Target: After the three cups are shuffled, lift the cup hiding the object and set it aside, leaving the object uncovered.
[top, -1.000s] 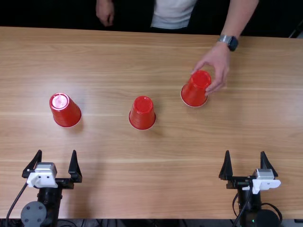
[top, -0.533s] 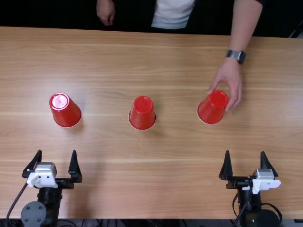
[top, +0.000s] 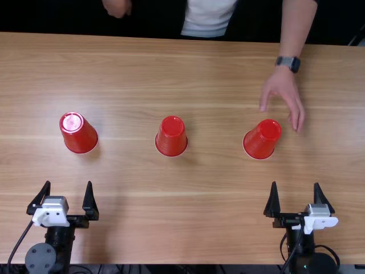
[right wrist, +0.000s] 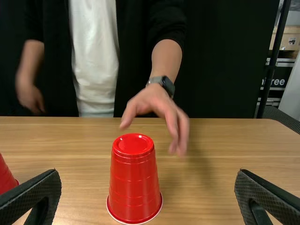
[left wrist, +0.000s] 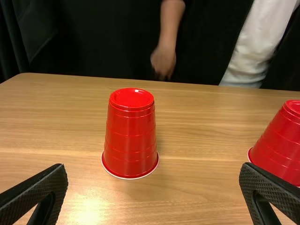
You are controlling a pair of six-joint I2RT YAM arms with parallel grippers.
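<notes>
Three red cups stand upside down in a row on the table. The left cup (top: 78, 133) (left wrist: 131, 133) is straight ahead of my left gripper (top: 65, 197), which stands open near the front edge. The middle cup (top: 171, 136) (left wrist: 280, 143) sits between the arms. The right cup (top: 262, 138) (right wrist: 134, 185) is ahead of my open right gripper (top: 294, 198). A person's hand (top: 282, 98) (right wrist: 157, 112) hovers just beyond the right cup, off it. The object is hidden.
The person stands at the table's far edge (top: 171, 35), the other hand (top: 116, 7) held back over it. Bare wood lies between the cups and both grippers.
The person's hand slid the right cup rightward and toward me, then let go and lifted off it. The other two cups and both arms stayed still.
</notes>
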